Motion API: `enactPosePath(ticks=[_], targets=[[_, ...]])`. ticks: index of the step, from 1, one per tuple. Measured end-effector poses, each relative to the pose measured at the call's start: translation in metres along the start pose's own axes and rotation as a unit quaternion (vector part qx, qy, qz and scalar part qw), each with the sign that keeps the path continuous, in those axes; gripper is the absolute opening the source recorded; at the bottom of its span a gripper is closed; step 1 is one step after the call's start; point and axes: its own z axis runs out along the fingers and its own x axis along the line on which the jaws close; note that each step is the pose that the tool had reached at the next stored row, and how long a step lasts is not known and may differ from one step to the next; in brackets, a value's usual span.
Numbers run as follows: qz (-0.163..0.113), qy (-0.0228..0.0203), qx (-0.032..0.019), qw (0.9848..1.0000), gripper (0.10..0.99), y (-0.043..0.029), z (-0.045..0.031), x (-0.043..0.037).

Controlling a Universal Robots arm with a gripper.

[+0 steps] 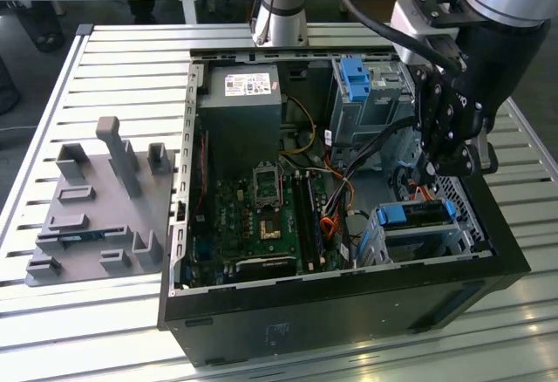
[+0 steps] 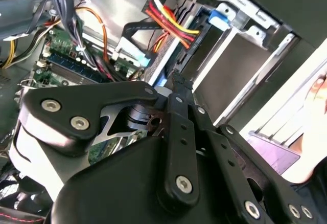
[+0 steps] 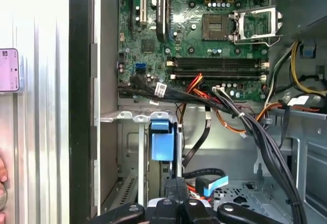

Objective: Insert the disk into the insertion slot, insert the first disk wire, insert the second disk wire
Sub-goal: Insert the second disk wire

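**Jaws over the cable run, disk in its cage just beside them**

In the exterior view the gripper (image 1: 432,173) hangs tips-down inside the open computer case (image 1: 349,312). The disk (image 1: 417,214) lies just beside the tips, toward the case's near wall, with its long axis running from the exterior view's left to its right. It sits in the insertion slot (image 1: 377,241) with the blue caddy uppermost, so I judge the first step done. In the first wrist view the jaws look drawn close together, and I cannot tell whether anything thin is pinched between them. A loose flat cable with a blue plug (image 3: 214,182) lies near the tips but apart from them. The taller cage (image 1: 362,107) carries a blue clip (image 1: 356,75). The case stands on the slatted bench (image 1: 131,59).
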Motion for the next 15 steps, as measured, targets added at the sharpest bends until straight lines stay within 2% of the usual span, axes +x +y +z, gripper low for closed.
enactPosePath(ticks=[3, 8, 15], targets=[[0.0, -0.001, 0.0, 1.0, 0.106, 0.0018, -0.0001, -0.0028], [0.0, -0.001, -0.0002, 1.0, 0.106, 0.0026, 0.0, -0.013], [0.0, -0.001, -0.0046, 1.0, 0.106, 0.0027, 0.0033, -0.0188]])
